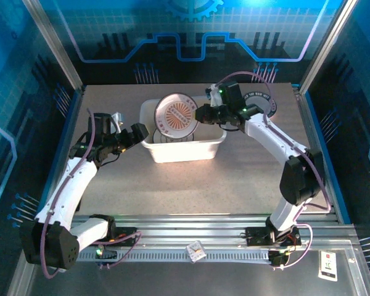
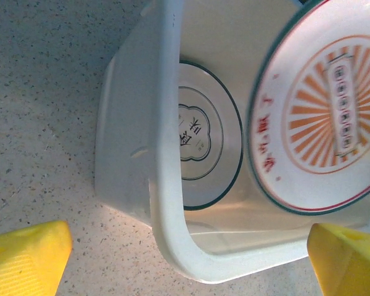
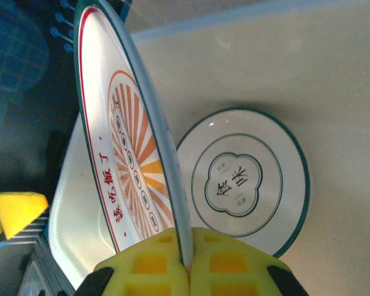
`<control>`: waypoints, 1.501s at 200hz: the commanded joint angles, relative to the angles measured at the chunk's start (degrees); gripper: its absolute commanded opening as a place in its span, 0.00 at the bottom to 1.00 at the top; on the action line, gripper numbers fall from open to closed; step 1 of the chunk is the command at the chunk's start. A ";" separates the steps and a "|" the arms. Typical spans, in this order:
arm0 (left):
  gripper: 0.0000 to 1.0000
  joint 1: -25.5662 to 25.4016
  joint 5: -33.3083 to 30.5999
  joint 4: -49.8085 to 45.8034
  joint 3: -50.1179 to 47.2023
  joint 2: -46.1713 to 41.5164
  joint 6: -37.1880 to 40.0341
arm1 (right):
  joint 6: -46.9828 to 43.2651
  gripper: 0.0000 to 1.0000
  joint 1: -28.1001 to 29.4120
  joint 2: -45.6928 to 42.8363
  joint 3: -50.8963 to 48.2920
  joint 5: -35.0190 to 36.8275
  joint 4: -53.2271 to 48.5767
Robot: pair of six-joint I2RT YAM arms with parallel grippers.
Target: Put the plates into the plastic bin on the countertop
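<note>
Top external: right gripper (image 1: 202,115) pinches orange-rayed plate (image 1: 176,115) over plastic bin (image 1: 184,152); green-rimmed plate (image 3: 242,182) lies inside; left gripper (image 1: 140,132) wide, empty; dark-rimmed plate (image 1: 268,102) waits beyond bin.

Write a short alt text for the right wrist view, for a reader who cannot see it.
The right gripper is shut on the rim of an orange sunburst plate, holding it on edge over the white plastic bin. A green-rimmed white plate lies flat on the bin's floor.
</note>
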 commanded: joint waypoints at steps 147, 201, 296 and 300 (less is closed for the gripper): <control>0.99 0.62 2.25 -0.45 -0.67 0.87 1.12 | -0.34 0.01 2.09 12.80 7.46 -2.09 -8.48; 0.99 0.63 2.33 -0.36 -1.00 0.79 1.14 | -0.26 0.05 2.47 15.09 7.74 -1.21 -9.11; 0.99 0.74 2.39 -0.42 -1.43 0.35 1.08 | 0.09 0.43 2.94 14.88 7.73 2.13 -10.24; 0.99 0.80 2.34 -0.43 -1.45 0.30 1.07 | 0.09 0.45 2.91 14.79 7.77 2.18 -10.26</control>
